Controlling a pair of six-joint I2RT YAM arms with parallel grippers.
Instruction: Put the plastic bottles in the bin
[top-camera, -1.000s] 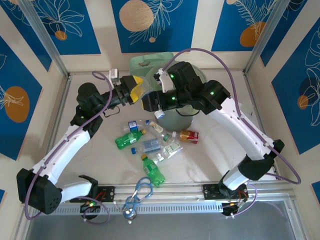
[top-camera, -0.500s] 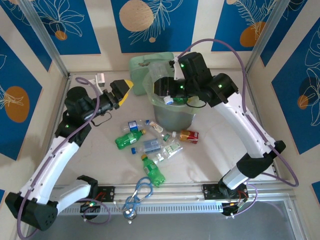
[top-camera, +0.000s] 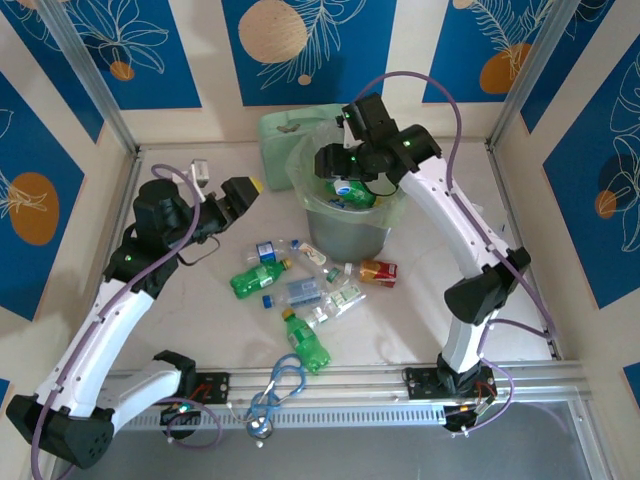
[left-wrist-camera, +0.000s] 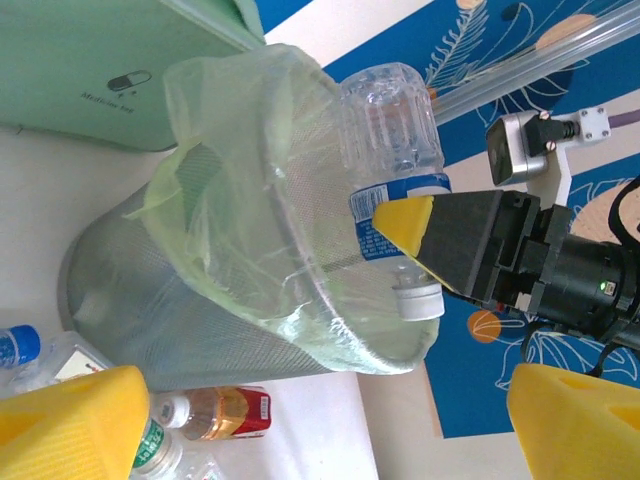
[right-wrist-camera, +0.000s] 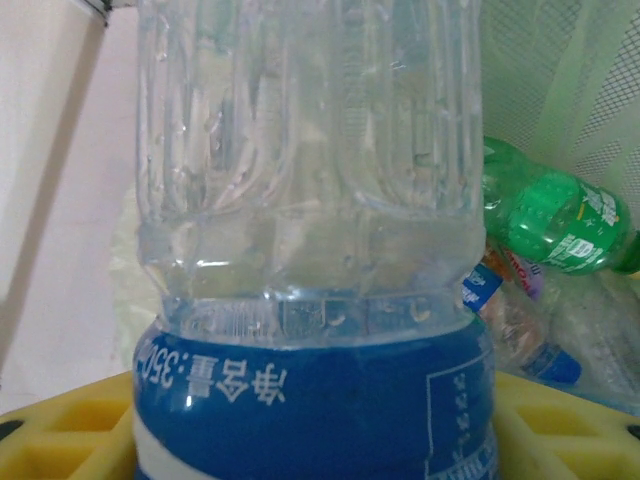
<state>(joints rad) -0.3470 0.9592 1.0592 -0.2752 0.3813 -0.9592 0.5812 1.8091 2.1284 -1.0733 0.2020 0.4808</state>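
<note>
My right gripper (left-wrist-camera: 405, 240) is opening around a clear bottle (left-wrist-camera: 390, 130) over the bin (left-wrist-camera: 170, 310), left gripper (top-camera: 240, 192) spread wide. A few bottles (right-wrist-camera: 550, 225) are inside, and a pile (top-camera: 300, 290) waits outside.

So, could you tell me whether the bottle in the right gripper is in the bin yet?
Not yet: the right gripper is opening around the clear bottle, still over the bin's open mouth.

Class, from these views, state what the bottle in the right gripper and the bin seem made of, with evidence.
The held bottle: clear, glossy plastic, probably; its ribbed wall is see-through with highlights. The bin: fine grey mesh, likely metal, lined with a thin, wrinkled, translucent pale-green plastic bag.
</note>
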